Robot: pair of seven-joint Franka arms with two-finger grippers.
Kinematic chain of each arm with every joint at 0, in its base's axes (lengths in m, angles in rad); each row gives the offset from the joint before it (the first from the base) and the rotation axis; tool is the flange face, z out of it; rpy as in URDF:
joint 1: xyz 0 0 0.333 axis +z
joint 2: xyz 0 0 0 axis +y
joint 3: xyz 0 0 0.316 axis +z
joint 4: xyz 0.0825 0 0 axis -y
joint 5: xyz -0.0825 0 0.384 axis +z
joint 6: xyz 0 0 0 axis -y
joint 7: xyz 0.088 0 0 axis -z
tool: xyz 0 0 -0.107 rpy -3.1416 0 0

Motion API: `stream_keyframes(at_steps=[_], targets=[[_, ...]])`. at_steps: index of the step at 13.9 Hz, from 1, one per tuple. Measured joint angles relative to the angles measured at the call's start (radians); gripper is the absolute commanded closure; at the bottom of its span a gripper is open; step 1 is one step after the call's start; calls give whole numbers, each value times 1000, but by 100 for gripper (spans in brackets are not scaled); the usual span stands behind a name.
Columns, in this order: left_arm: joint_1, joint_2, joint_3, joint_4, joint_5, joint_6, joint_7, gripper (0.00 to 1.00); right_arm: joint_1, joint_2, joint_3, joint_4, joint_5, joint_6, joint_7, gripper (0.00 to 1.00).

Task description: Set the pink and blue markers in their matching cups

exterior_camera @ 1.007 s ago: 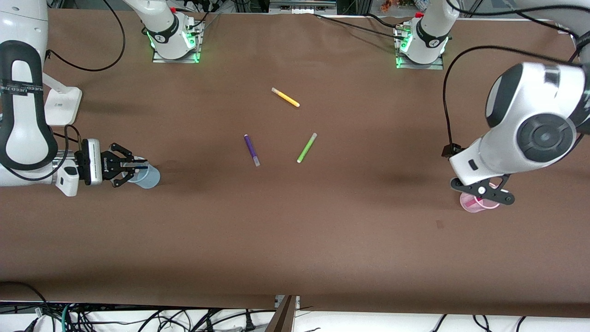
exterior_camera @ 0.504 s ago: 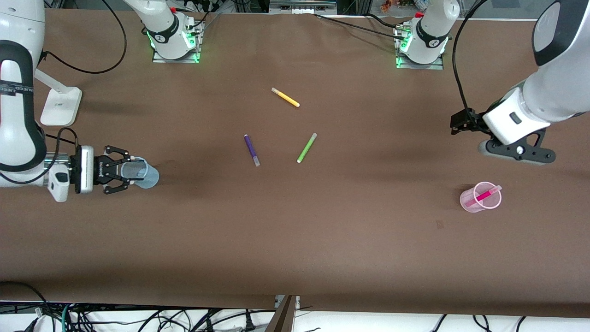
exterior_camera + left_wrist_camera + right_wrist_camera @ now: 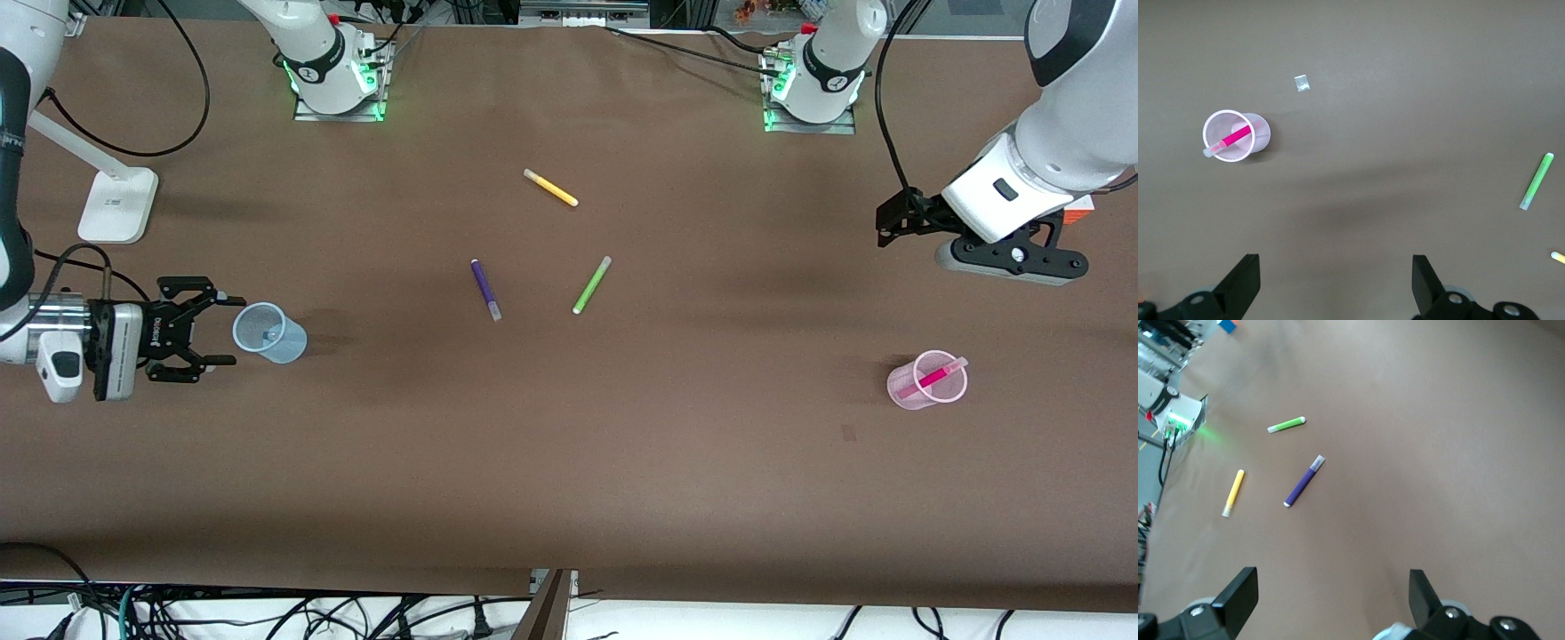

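Observation:
The pale pink cup (image 3: 927, 382) stands toward the left arm's end of the table with the pink marker (image 3: 933, 376) leaning inside it. Both also show in the left wrist view, cup (image 3: 1257, 133) and marker (image 3: 1233, 139). My left gripper (image 3: 1011, 260) is open and empty, up in the air over bare table beside the pink cup. The pale blue cup (image 3: 271, 334) stands toward the right arm's end. Only a small blue bit, the blue marker (image 3: 267, 335), shows inside it. My right gripper (image 3: 222, 329) is open and empty, just clear of the blue cup.
A purple marker (image 3: 485, 289), a lime-green marker (image 3: 591, 284) and a yellow marker (image 3: 550, 188) lie mid-table. They also show in the right wrist view: purple (image 3: 1304, 482), green (image 3: 1286, 425), yellow (image 3: 1233, 493). A white stand foot (image 3: 113, 206) sits near the right arm.
My left gripper rose off the pink cup and moved toward the bases, leaving the pink marker inside. My right gripper opened, let go of the blue marker and backed away from the blue cup.

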Motion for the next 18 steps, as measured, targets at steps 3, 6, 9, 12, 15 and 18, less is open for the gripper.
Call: stream_keyframes(at_steps=[3, 6, 9, 12, 15, 18], targets=[[32, -1, 4, -2, -4, 27, 1, 0, 2, -11, 2, 82, -96, -49, 232, 0], [38, -14, 3, -34, -19, 78, 1, 0, 1, -64, 27, 109, -242, -67, 496, 0], [38, -56, 3, -98, -20, 113, 1, 0, 0, -154, 145, 108, -468, -82, 791, 0], [38, -75, 3, -115, -20, 116, 1, 0, 8, -258, 252, 53, -624, -96, 1096, 0], [39, -78, 3, -120, -20, 117, 1, 0, 9, -349, 297, -48, -698, -97, 1273, 0], [40, -78, 3, -121, -20, 117, 1, 0, 8, -441, 300, -143, -709, -99, 1308, 0]])
